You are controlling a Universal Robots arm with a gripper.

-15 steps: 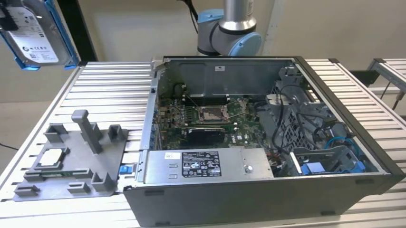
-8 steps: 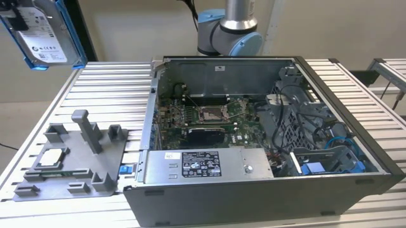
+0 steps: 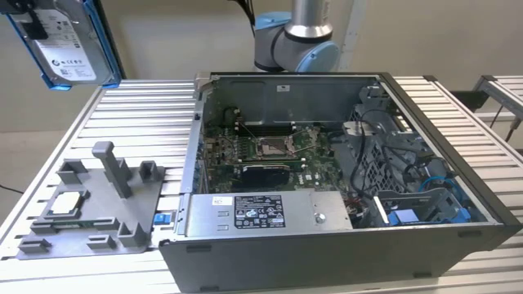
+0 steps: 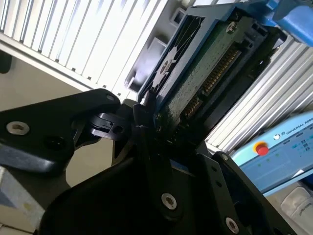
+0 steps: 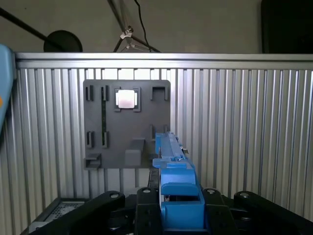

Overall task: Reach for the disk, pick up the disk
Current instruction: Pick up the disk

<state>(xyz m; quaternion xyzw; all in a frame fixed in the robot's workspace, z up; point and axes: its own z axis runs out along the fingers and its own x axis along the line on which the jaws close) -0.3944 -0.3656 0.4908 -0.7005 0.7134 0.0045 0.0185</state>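
Disk (image 3: 70, 46) held aloft at the exterior view's upper left, well above the slatted counter (image 3: 139, 104) and apart from the open computer case (image 3: 327, 184). Gripper (image 4: 166, 127) with fingers (image 4: 139, 122) clamped on the disk's edge. Grey fixture plate (image 3: 90, 208) bearing a small square chip (image 3: 65, 203) lies on the counter beside the case.

Silver disk (image 3: 70, 46), white label with black print, blue rails; green circuit board (image 4: 205, 73) on underside. Black tool (image 5: 182, 213). Ribbed silver tabletop (image 3: 139, 116). Mid-grey fixture tray (image 3: 106, 211), silver-white chip (image 3: 67, 203). Dark grey computer case (image 3: 327, 257); green motherboard (image 3: 261, 144); grey power supply (image 3: 204, 214) with black-and-white sticker (image 3: 259, 211); blue cables (image 3: 445, 184). Silver robot arm (image 3: 310, 12), light-blue joint caps. Red button (image 4: 260, 147), yellow base.
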